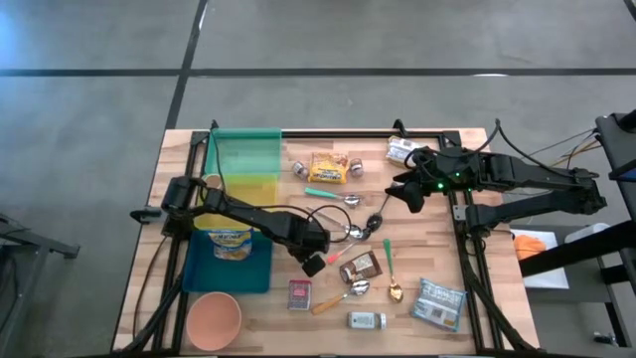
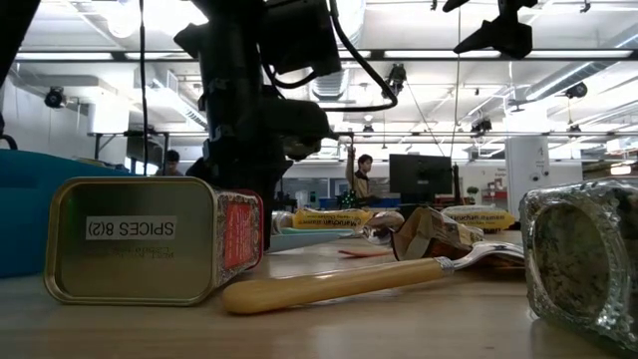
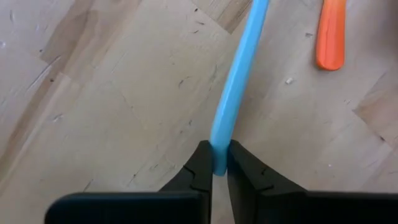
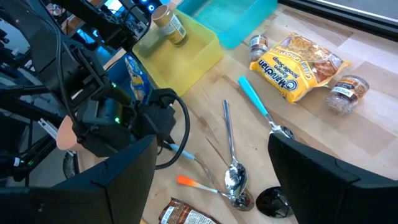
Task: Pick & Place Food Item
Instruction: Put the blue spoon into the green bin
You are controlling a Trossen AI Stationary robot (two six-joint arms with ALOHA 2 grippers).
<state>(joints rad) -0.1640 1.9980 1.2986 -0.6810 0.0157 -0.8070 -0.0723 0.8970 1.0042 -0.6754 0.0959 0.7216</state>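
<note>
At table centre your left gripper [image 3: 214, 168] is pinched thin on the blue spoon handle [image 3: 239, 81], right gripper [image 4: 211, 180] hovering wide and empty nearby; handle could slip or swivel on lifting.

Wooden table [image 1: 427, 249] fills centre of high view. Upper left: green bin [image 1: 245, 151], yellow bin [image 1: 250, 187]. Lower left: blue tray [image 1: 253, 270], pink bowl [image 1: 214, 319]. Upper centre: yellow noodle packet [image 1: 329, 168], two small jars beside it. Centre: several spoons, brown packet [image 1: 362, 266]. Bottom centre: red spice tin [image 1: 300, 294], small jar [image 1: 367, 320]. Lower right: grey pouch [image 1: 438, 302].
</note>
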